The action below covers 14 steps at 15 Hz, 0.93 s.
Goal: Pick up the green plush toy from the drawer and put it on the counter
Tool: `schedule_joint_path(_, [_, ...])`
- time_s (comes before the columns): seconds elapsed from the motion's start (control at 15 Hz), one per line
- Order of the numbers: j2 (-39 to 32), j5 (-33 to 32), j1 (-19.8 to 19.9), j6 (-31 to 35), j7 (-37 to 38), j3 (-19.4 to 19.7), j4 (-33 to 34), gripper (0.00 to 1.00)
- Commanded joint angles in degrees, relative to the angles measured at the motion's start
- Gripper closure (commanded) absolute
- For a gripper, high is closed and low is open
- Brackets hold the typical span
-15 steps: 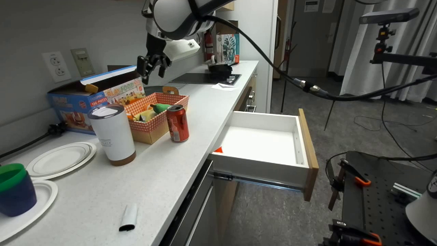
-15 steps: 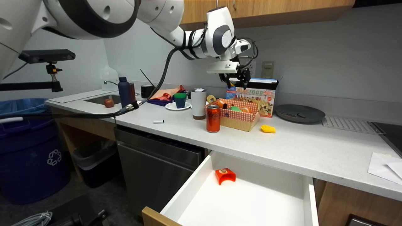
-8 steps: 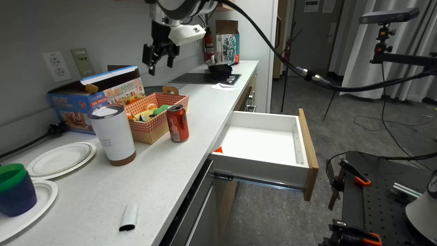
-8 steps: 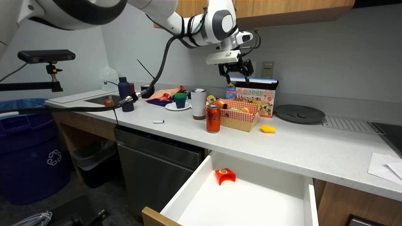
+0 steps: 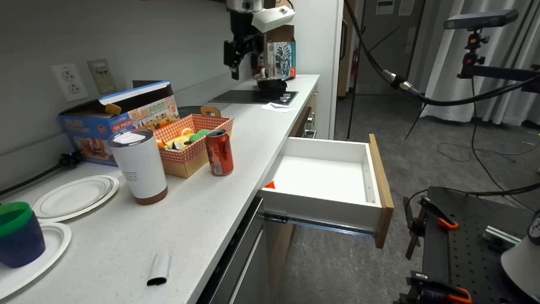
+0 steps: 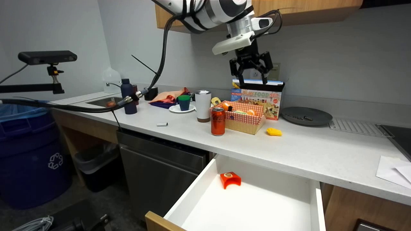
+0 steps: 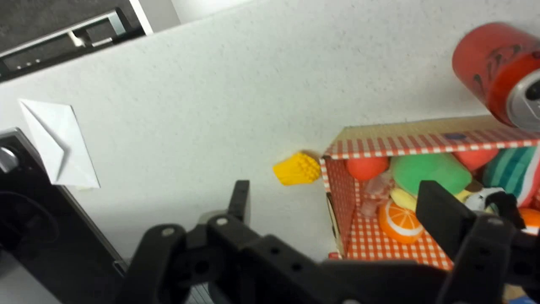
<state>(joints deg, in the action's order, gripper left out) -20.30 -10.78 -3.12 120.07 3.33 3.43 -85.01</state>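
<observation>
1. Green plush toy (image 7: 428, 171): inside the red-checked basket (image 6: 240, 126), lower than the claw (image 6: 253, 80) and to one side.
2. Claw: released, its fingers (image 7: 239, 200) spread wide apart, hanging well above the counter (image 6: 305, 147).
3. Drawer (image 6: 266, 202): standing open, far lower than the claw, with a red-orange holder (image 6: 230, 179) inside.
4. Yellow piece (image 6: 274, 131): on the counter, below the claw, just beside the basket.

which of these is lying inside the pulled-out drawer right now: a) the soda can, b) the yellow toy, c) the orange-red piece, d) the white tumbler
c: an exterior view shows the orange-red piece lying on the white bottom of the drawer, toward the end nearer the counter.
</observation>
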Motion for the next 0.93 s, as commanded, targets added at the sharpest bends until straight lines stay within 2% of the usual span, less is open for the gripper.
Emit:
schedule_joint_path(0.0, [7.34,0.88,3.03,2.59,-0.33,0.61,-13.18,0.0])
schedule_joint_path(0.47, [16.64,4.09,8.48,8.28,-0.3,3.08,-32.55,0.0])
schedule_joint_path(0.87, [23.65,6.6,11.87,8.78,-0.13,6.17,-44.68,0.0])
